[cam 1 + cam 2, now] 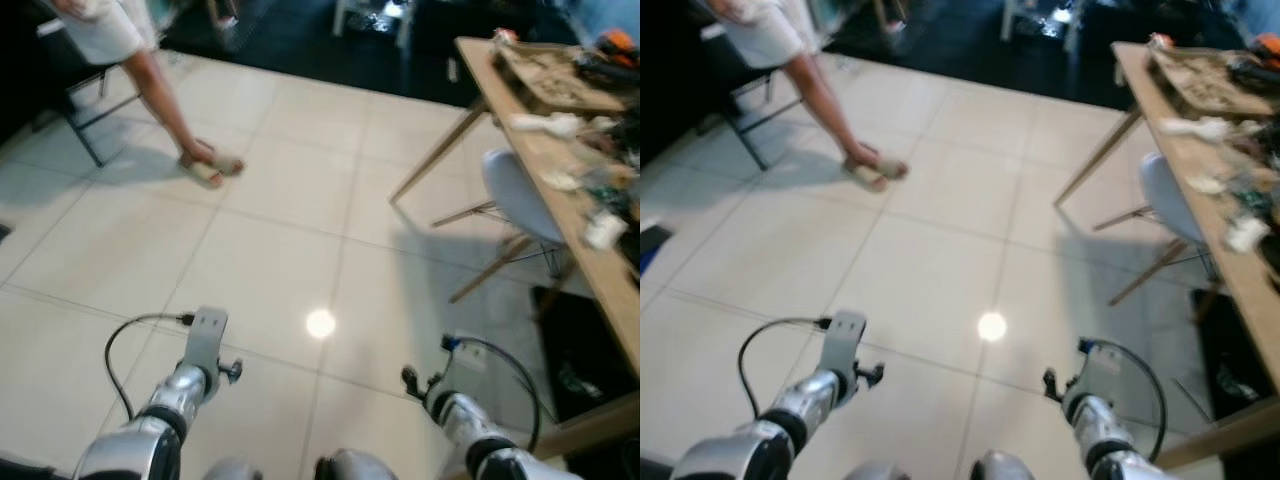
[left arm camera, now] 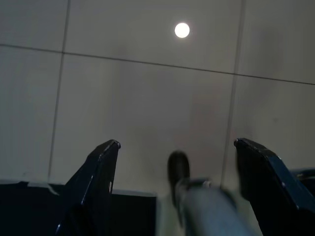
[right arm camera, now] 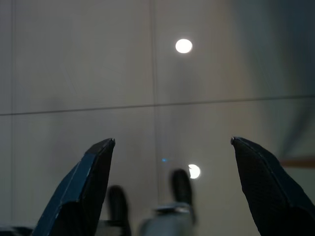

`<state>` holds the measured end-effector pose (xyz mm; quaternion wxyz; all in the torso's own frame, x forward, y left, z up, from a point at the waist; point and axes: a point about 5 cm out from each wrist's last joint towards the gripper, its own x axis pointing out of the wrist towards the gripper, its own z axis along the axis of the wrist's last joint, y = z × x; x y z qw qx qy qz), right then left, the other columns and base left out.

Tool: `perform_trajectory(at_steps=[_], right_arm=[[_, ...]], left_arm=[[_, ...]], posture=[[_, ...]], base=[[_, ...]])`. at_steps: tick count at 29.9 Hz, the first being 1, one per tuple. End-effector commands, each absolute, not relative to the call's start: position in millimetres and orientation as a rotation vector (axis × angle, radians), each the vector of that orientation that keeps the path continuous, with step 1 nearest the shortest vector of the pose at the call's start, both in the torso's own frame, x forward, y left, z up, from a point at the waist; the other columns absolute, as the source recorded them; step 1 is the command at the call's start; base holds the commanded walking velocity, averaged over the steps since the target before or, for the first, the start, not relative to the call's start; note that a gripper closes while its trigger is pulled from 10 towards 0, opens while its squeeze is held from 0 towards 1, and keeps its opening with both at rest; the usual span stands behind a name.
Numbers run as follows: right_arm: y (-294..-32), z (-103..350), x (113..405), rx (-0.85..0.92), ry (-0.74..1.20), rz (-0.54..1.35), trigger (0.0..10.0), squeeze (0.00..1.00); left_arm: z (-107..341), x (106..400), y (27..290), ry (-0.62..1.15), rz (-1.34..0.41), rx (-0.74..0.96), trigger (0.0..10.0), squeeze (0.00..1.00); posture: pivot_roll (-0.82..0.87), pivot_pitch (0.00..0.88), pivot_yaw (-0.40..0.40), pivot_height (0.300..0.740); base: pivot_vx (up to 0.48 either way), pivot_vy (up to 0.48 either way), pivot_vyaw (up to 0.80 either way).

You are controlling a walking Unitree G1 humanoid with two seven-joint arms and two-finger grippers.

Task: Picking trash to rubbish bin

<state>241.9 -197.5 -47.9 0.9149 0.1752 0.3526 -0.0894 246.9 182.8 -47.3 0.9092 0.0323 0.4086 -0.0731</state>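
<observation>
On the head views, pale floor tiles [image 1: 280, 250] stretch ahead; a person's legs [image 1: 170, 110] stand far left, a cluttered wooden table [image 1: 560, 190] and white chair [image 1: 1170, 200] right. No trash or bin can be made out, so scanning slowly seems wise. Left wrist view: the left gripper [image 2: 177, 162] hangs spread, empty, above tile. Right wrist view: the right gripper [image 3: 172, 162] likewise gapes, holding nothing.
</observation>
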Motion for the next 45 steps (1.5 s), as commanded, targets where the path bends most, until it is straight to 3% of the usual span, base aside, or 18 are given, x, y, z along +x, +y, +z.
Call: perform_trajectory(at_steps=[1, 6, 20, 45], right_arm=[[-203.1, -53.6, 232.4, 0.359, 0.758, -0.205, 10.0, 0.00], [-203.1, -53.9, 232.1, 0.355, 0.761, -0.202, 10.0, 0.00], [-203.8, -54.9, 230.4, 0.333, 0.772, -0.190, 10.0, 0.00], [-204.0, -53.0, 233.0, 0.356, 0.754, -0.203, 10.0, 0.00]], left_arm=[[-47.6, 247.1, 179.5, 0.849, -0.162, 0.065, 10.0, 0.00], [-50.3, 243.3, 179.4, 0.863, -0.167, 0.070, 10.0, 0.00], [-55.2, 236.1, 179.5, 0.886, -0.171, 0.076, 10.0, 0.00], [-57.9, 232.1, 180.6, 0.900, -0.157, 0.075, 10.0, 0.00]], posture=[[0.12, 0.115, -0.052, 0.740], [0.12, 0.113, -0.058, 0.740], [0.12, 0.103, -0.067, 0.740], [0.13, 0.110, -0.059, 0.740]], base=[[0.450, 0.000, 0.00], [0.448, 0.000, 0.00], [0.448, 0.000, -0.78], [0.442, 0.000, 0.00]])
